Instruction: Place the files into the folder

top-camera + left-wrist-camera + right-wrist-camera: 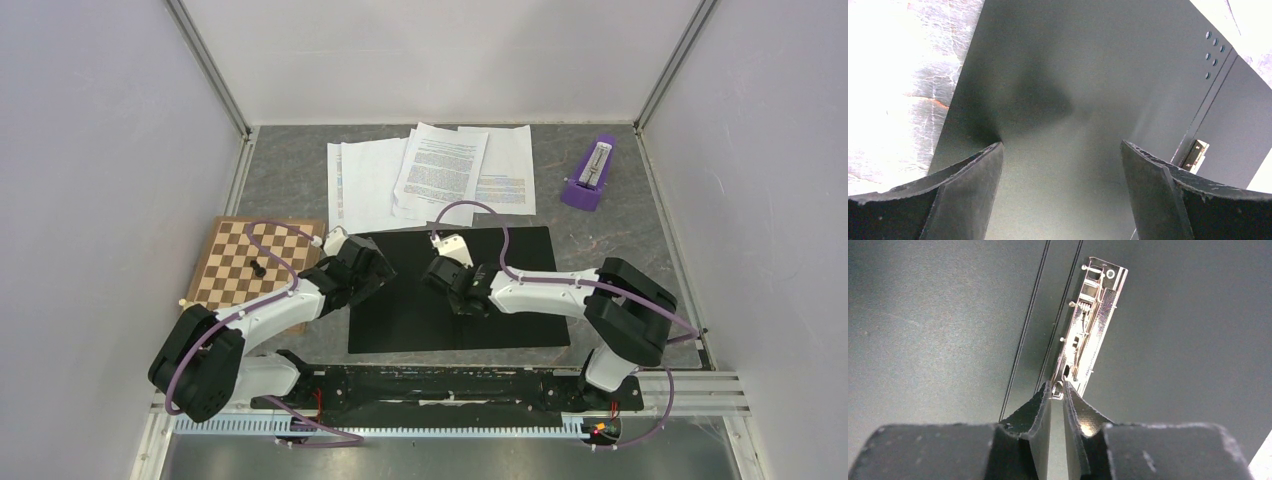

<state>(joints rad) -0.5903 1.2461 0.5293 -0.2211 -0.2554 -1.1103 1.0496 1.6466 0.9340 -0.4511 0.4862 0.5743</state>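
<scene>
Grey and stone-patterned, the table [290, 175] sits between plain white walls [90, 150], with both arms reaching over its near middle. At the right hand [1058, 390] the two black fingers are drawn to a narrow slit, and the near end of the metal clip [1089, 322] lies right at their tips; whether they actually pinch it I cannot tell. That clip runs along the spine crease of the folder [500, 320], which lies opened flat with its black inside facing up, just beyond the arm bases. The left hand [1060, 144] is spread wide and holds nothing, poised over the folder's left cover near its outer edge, with pale table showing beside it in the left wrist view. A row of small rivets and the spine fold show at the far side of that view. Beyond the folder's far edge, the files [440, 165] lie in a loose, overlapping fan of white printed sheets on the table, outside the folder. Left of the folder rests a chessboard [235, 245] with a single dark chess piece [258, 268] standing on it. Near the far right corner stands a purple object [590, 175] with a pale face, well apart from the sheets.
</scene>
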